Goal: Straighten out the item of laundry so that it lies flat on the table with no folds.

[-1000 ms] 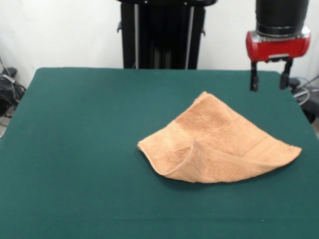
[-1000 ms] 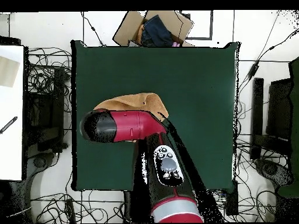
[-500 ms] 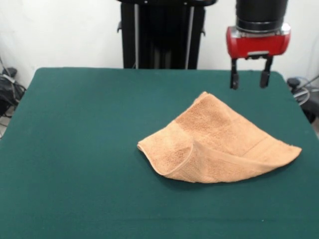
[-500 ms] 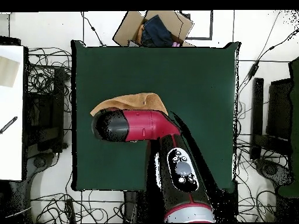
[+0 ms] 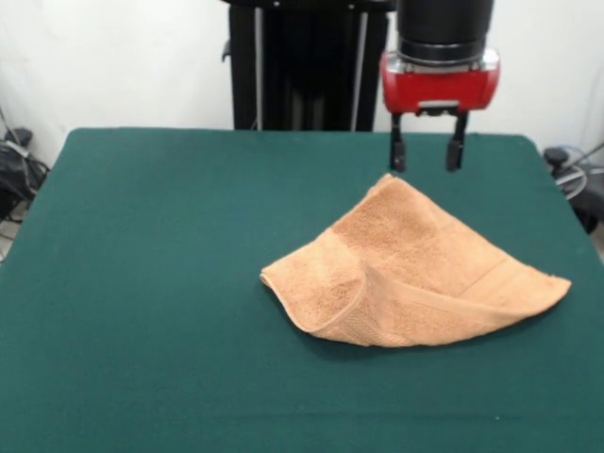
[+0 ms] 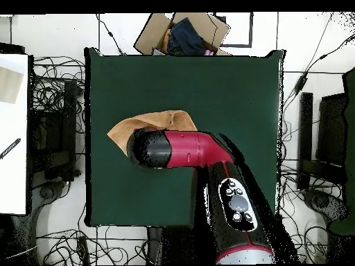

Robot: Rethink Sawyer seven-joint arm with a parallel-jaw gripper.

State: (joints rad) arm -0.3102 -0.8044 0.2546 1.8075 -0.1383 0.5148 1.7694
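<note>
Gripper (image 5: pixel 427 154) shifted over towel (image 5: pixel 415 269), folded, rumpled triangle

I saw the towel (image 5: pixel 406 269) as nubby peach terry cloth, matt, with a flatter woven band. The table (image 5: pixel 151 283) top looked like matt green felt, smooth. The gripper (image 5: pixel 427 153) housing was glossy red plastic; its fingers (image 5: pixel 397 151) looked matt black.

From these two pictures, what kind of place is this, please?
Probably a robotics lab or test room, not a home. A towel lies alone on a green felt table, below a robot arm's open gripper. In the overhead view, many loose cables cover the floor around the table.
</note>
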